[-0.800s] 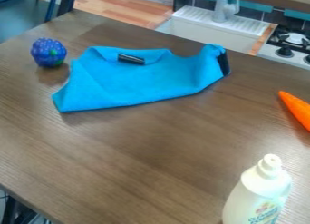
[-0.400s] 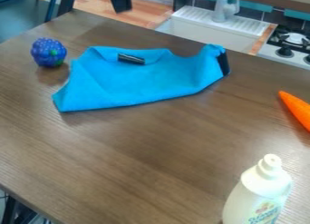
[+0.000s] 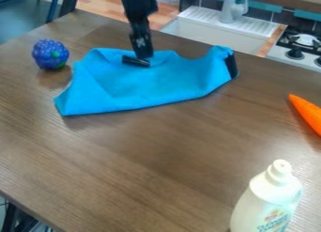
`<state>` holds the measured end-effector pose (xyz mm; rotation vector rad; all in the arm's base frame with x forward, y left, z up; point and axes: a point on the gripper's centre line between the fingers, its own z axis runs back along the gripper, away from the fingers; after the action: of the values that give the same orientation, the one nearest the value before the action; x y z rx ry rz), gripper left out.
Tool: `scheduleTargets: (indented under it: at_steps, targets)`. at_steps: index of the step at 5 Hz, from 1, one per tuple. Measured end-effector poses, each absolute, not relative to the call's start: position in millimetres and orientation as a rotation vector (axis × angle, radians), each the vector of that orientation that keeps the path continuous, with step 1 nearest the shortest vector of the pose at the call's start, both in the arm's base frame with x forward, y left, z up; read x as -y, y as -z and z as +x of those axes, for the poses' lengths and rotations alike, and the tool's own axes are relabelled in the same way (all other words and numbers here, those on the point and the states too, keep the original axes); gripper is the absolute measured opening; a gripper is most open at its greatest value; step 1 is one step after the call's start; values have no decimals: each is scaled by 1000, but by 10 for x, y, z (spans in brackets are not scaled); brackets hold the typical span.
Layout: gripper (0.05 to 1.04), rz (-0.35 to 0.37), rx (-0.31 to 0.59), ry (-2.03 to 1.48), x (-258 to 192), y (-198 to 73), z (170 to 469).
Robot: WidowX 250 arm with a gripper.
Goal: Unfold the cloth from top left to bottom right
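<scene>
The black gripper (image 3: 143, 55) hangs down from the top edge over the upper middle of the cloth, its tip by the dark label. I cannot tell whether it touches the fabric. The bright blue cloth (image 3: 141, 85) lies partly folded on the brown table, with a pointed corner at lower left, a bunched upper right corner and a dark strip on its right edge.
A blue berry-like toy (image 3: 50, 54) sits left of the cloth. An orange carrot (image 3: 307, 113) lies at the right edge of the table (image 3: 150, 165). A white bottle (image 3: 268, 198) stands at lower right. Behind the table are a sink (image 3: 216, 31) and stove (image 3: 304, 45).
The gripper has come in from the top edge and down toward the upper part of the cloth. The cloth and the other objects have kept their places.
</scene>
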<state>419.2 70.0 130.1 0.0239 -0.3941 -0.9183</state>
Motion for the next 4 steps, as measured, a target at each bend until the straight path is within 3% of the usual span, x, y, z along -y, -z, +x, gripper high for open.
scheduleTargets:
  at_steps: [2,4]
  targets:
    - [1000,112,449,948,-665,-1304,4339]
    - [1000,192,391,907,-810,-1208,4457]
